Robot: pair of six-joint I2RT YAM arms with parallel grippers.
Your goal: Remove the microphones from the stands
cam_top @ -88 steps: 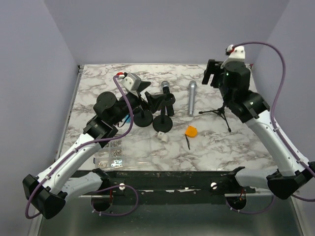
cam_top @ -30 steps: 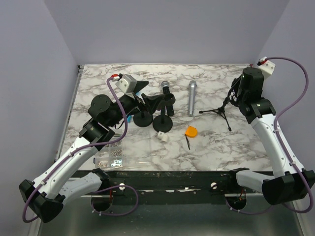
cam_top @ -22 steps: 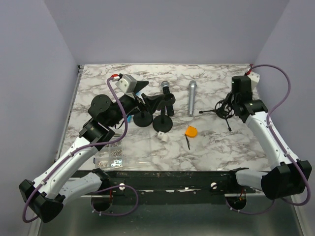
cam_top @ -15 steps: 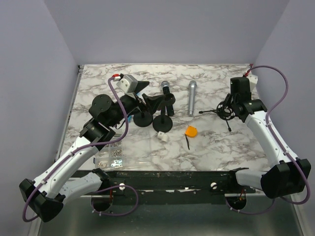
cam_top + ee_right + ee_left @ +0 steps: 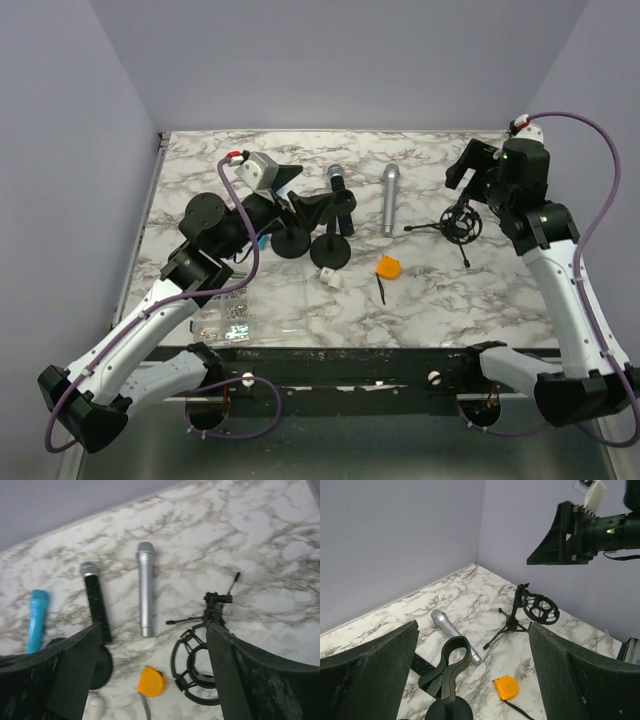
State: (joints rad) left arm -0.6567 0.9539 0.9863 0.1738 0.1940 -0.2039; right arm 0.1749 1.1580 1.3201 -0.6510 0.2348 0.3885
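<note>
Right gripper [image 5: 470, 168], mine: jaws apart, empty, hovering above the tripod stand [image 5: 214, 611]. Silver microphone [image 5: 145, 595]: lying flat on the marble table [image 5: 420, 290], left of the stand, below my fingers, untouched. Left gripper [image 5: 472, 630]: jaws apart, empty.

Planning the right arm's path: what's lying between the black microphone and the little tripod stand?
The silver microphone lies flat between the black microphone and the tripod stand, clearest in the right wrist view.
</note>
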